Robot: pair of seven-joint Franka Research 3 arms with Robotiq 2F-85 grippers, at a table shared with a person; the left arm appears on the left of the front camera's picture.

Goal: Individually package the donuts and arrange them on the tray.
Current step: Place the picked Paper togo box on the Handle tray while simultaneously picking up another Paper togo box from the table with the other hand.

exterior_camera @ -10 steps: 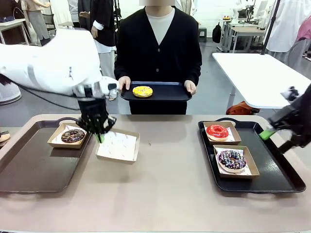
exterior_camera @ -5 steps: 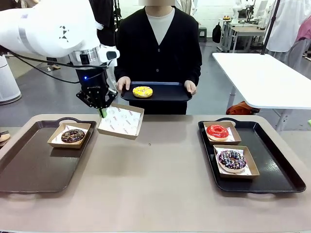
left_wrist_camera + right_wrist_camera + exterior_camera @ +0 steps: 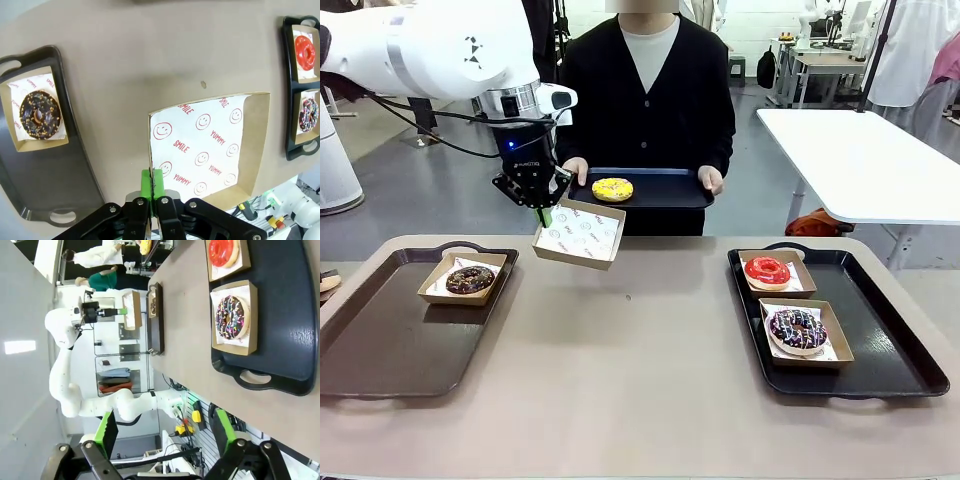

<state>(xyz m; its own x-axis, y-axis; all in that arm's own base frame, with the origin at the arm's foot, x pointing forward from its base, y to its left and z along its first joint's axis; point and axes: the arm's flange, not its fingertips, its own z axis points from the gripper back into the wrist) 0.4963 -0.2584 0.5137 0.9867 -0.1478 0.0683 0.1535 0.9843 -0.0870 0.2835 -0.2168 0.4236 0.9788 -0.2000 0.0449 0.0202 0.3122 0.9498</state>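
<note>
Above table [image 3: 650,350], left hand [image 3: 544,214] pinches box [image 3: 580,234] tilted.

The left pincer [image 3: 154,186] covers the box's [image 3: 206,146] near rim where it bites, the right tray [image 3: 299,85] runs off the left wrist view's edge, and a corner of the person's tray [image 3: 650,188] hides behind the lifted box.

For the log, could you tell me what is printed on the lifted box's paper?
Red smiley faces with "SMILE" and "YUMMY" on the white paper, clearest in the left wrist view.
</note>
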